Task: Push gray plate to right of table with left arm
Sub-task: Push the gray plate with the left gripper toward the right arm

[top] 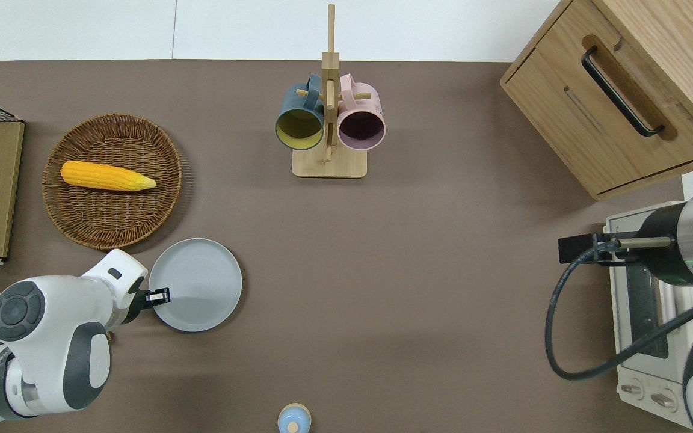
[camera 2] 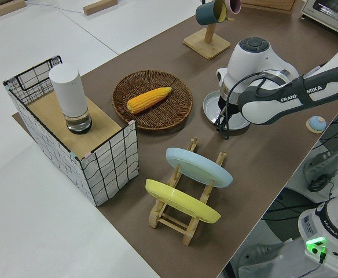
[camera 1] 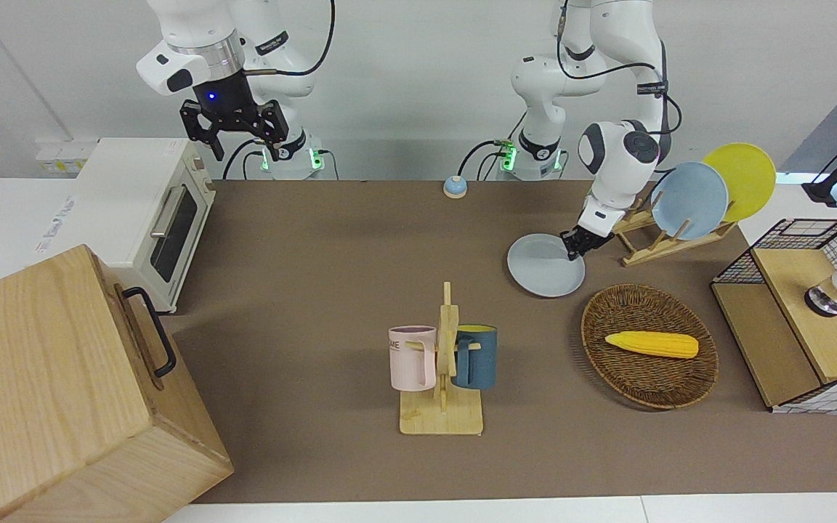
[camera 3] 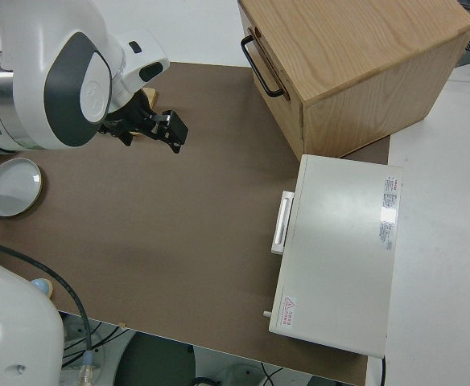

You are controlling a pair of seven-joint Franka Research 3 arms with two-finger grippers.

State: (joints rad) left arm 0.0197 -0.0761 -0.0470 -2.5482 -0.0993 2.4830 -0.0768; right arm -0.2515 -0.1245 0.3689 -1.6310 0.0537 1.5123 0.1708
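The plate (top: 196,284) lies flat on the table (top: 418,288) toward the left arm's end, just nearer the robots than the basket (top: 112,222) that holds the corn (top: 107,176), and well apart from the mug stand (top: 329,167) in the middle. The left gripper (top: 159,296) sits low at the plate's rim on the side toward its own end of the table, fingertips at or just over the edge — the natural spot to shove from, since the push has to carry the plate across toward the right arm's end. The fingers are nearly together; that would serve for a push, as nothing needs clamping.

The wrist comes in upright, so the fingers point down at the plate's rim rather than along the push line. Even so, in a sideways push force goes into the rim, not into the tabletop.

The path ahead is open brown table — the stand lies farther from the robots than the plate's likely track, and the small blue knob (top: 293,419) lies nearer. By my judgement the push has hardly begun. A shallow rim gives little to bear on, so the fingers could ride up over it, or the plate could spin off line if pushed off-centre.

The rack (camera 1: 649,238) with the blue plate (camera 1: 689,200) and yellow plate (camera 1: 745,174) stands close by the arm. The right arm is parked.
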